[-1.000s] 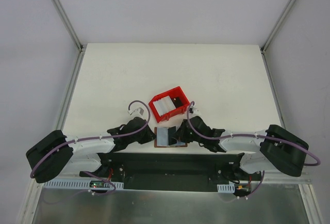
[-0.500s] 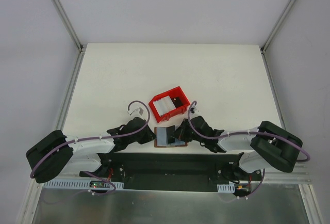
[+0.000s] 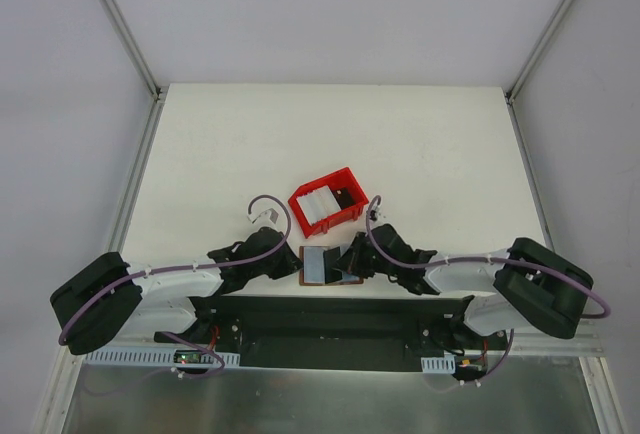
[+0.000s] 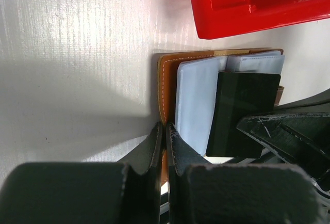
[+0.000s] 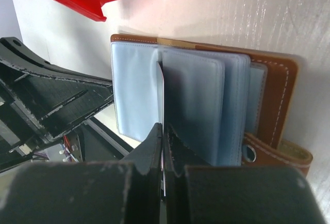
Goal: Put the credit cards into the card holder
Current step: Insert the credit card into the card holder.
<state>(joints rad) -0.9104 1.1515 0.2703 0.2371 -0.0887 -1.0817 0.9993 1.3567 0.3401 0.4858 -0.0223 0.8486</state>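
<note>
Open brown leather-like folding card holder (image 4: 167, 79) on white desk (image 4: 77, 38): left fingers (image 4: 155, 146) clamp its edge; right fingers (image 5: 153, 142) pinch thin black card (image 5: 160, 95) between its sleeves.

Overhead view from high behind the arms, looking down on the whole table (image 3: 400, 134). Left wrist view, very close and low, looking along the left gripper (image 4: 165, 127). Right wrist view, equally close, looking along the right gripper (image 5: 163, 128) from the opposite side. All three show the wallet (image 3: 322, 264) and tray (image 3: 340, 218).
</note>
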